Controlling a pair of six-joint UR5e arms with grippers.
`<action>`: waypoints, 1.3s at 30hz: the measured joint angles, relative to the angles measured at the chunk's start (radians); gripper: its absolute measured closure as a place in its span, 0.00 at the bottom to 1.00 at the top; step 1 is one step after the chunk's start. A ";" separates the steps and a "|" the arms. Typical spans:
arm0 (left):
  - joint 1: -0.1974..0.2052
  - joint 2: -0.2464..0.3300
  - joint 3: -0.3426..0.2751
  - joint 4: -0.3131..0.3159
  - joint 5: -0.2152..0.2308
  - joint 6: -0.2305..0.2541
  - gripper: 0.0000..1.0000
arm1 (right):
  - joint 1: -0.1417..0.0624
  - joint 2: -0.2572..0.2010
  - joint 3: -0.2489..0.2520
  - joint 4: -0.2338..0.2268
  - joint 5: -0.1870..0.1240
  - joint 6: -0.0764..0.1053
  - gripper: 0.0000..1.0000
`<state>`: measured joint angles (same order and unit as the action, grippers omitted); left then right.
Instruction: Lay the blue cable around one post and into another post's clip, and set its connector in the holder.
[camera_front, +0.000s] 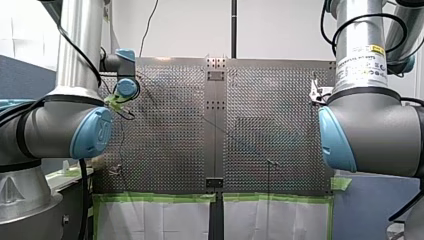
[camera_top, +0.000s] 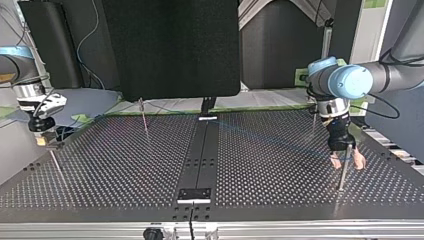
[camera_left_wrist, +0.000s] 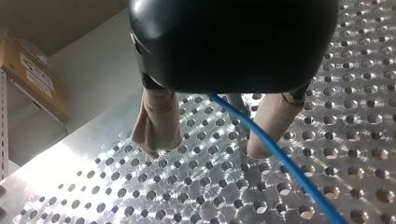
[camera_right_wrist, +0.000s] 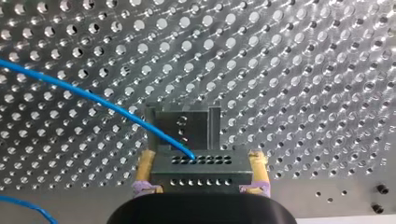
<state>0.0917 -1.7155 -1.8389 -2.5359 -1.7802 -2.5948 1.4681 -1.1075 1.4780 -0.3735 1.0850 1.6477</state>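
The blue cable (camera_left_wrist: 280, 164) runs between the beige-padded fingers (camera_left_wrist: 156, 126) of my left gripper (camera_left_wrist: 205, 150), which stands open just above the perforated table. At the top view's right, that same left gripper (camera_top: 346, 161) straddles a thin metal post (camera_top: 342, 175). My right gripper (camera_right_wrist: 202, 157), with yellow pads, is shut on the dark grey connector (camera_right_wrist: 201, 168), out of which the cable (camera_right_wrist: 93, 98) leads. A grey holder (camera_right_wrist: 182, 122) stands on the plate right ahead of the connector. My right gripper (camera_top: 42, 137) sits at the top view's left edge.
More thin posts stand on the plate: one at the back (camera_top: 144, 119) and one near my right gripper (camera_top: 56, 166). A dark centre strip (camera_top: 201, 155) divides the plate, with a small bracket (camera_top: 194, 194) at its near end. Green tape (camera_front: 155, 198) edges the table.
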 joint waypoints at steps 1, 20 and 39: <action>0.000 0.000 0.000 0.000 0.000 0.000 0.00 | 0.000 0.001 -0.001 -0.001 0.000 0.001 1.00; -0.003 0.000 0.000 0.000 0.006 0.002 0.00 | 0.017 0.044 -0.035 -0.004 0.002 0.001 1.00; -0.003 0.000 0.000 0.005 0.006 0.004 0.00 | 0.024 0.055 -0.045 -0.033 -0.008 0.014 1.00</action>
<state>0.0888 -1.7155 -1.8388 -2.5313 -1.7740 -2.5909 1.4917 -1.0525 1.4329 -0.4066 1.0772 1.6619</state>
